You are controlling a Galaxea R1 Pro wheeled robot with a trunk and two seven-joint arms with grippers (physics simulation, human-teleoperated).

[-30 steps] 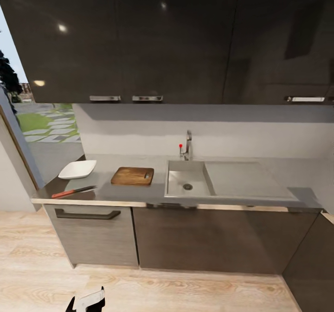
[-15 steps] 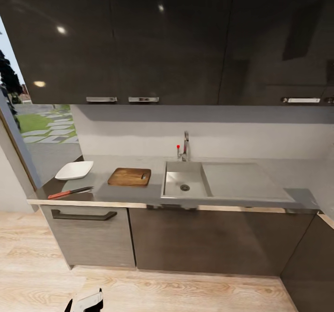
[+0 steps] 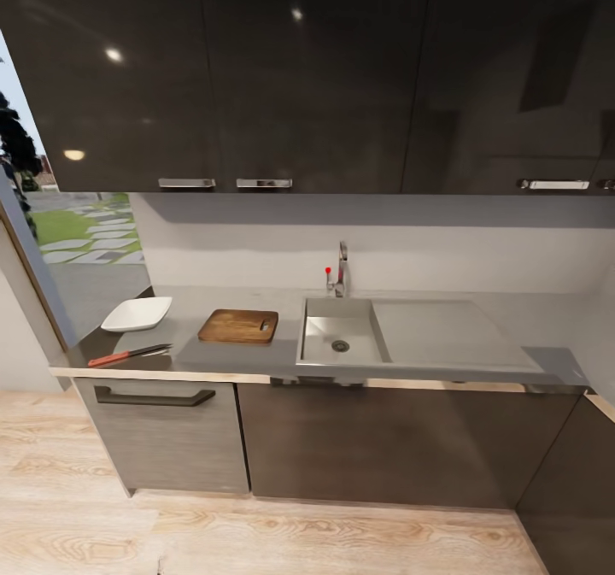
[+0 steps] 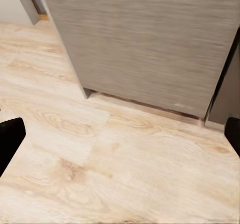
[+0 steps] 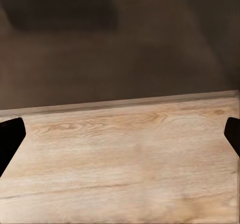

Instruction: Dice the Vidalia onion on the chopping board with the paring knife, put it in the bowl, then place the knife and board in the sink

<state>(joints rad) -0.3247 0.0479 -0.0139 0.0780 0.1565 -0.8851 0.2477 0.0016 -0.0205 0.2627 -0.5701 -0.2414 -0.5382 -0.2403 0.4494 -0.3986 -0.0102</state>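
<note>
Grey countertop [image 3: 213,354]: paring knife [image 3: 128,354] lies at its front edge, chopping board [image 3: 239,325] beside the sink [image 3: 342,340]; both grippers' fingers [image 4: 9,139] [image 5: 10,139] spread apart above wood floor [image 3: 299,541].

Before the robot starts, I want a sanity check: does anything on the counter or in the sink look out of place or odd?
One thing: the sink basin shows just its drain, no onion visible. Otherwise tidy: chopping board lies flat beside the sink, paring knife lies near the countertop front edge, bowl sits upright. No spills.
</note>
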